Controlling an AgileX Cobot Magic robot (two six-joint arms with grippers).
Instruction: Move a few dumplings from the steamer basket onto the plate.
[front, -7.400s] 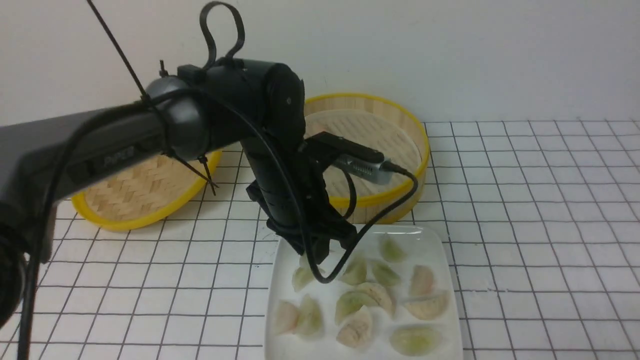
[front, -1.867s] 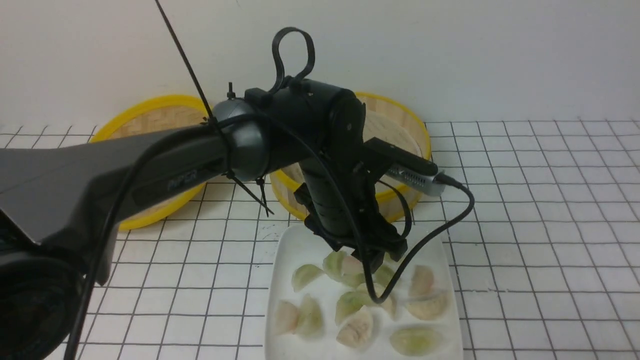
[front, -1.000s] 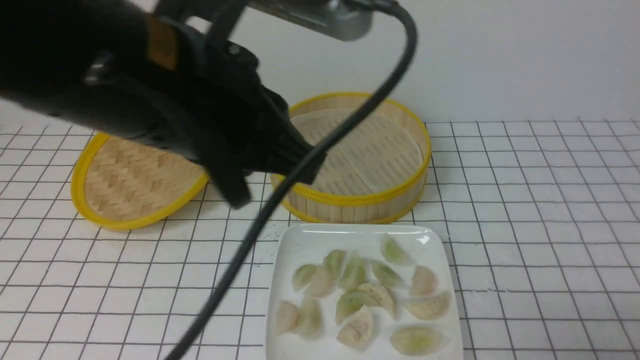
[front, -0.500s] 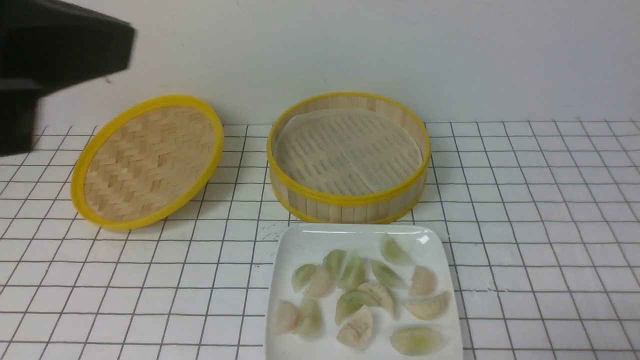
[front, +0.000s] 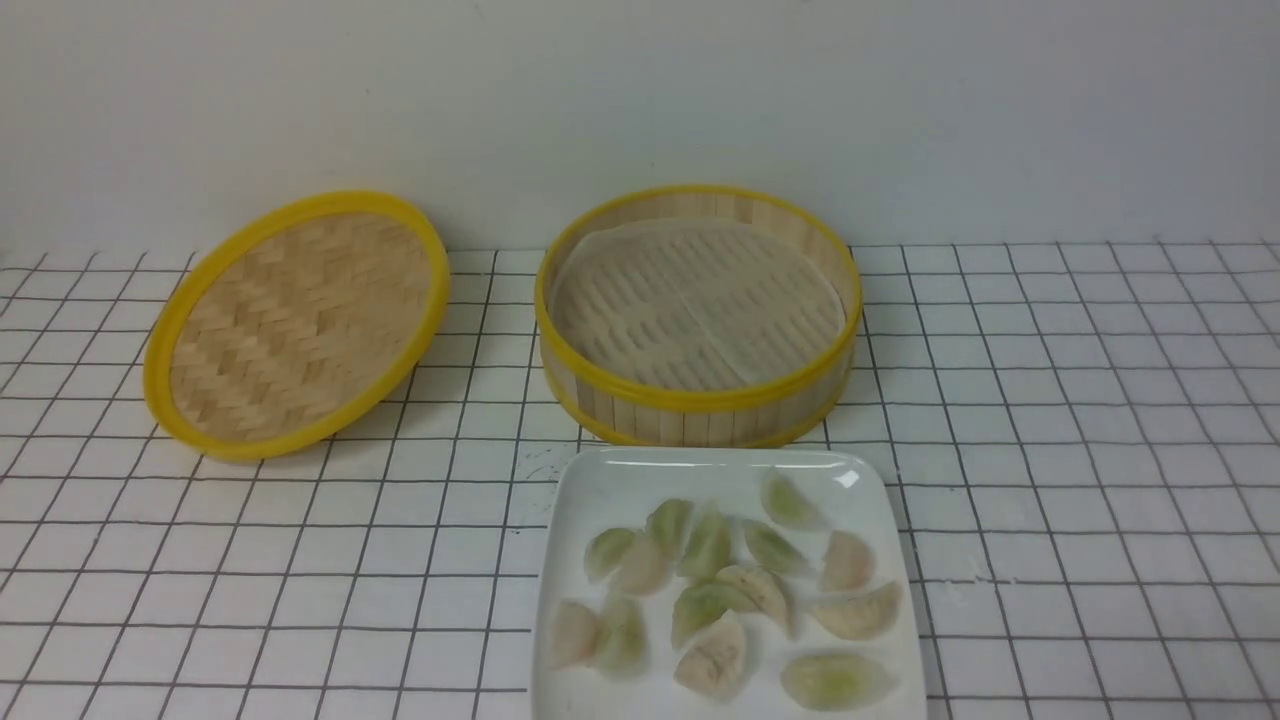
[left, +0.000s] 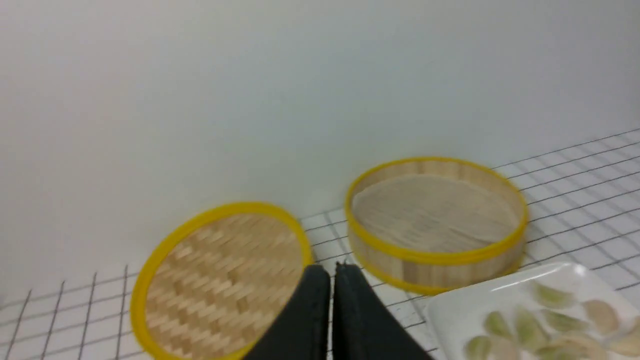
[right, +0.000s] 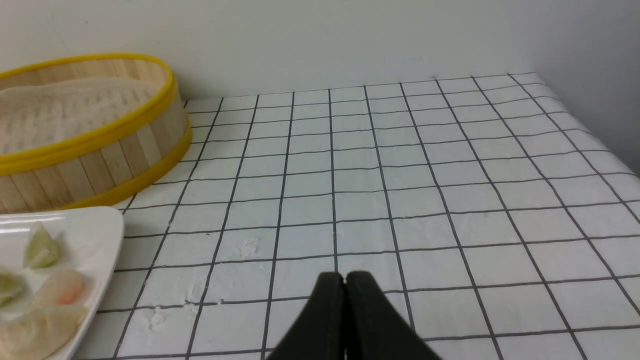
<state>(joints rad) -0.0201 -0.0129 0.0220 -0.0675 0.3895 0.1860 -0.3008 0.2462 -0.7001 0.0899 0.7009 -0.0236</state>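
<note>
Pale green and pink-beige crescent dumplings (front: 725, 590) lie clustered on the glossy white square plate (front: 620, 480), which sits on the gridded white tabletop (front: 1050, 450) just in front of the round bamboo steamer basket (front: 697, 405) holding only its whitish liner. Beside the basket rests a shallow herringbone-woven yellow-rimmed lid (front: 295, 320). Left gripper (left: 332, 272) and right gripper (right: 345, 280): black fingers pressed together, holding nothing.
</note>
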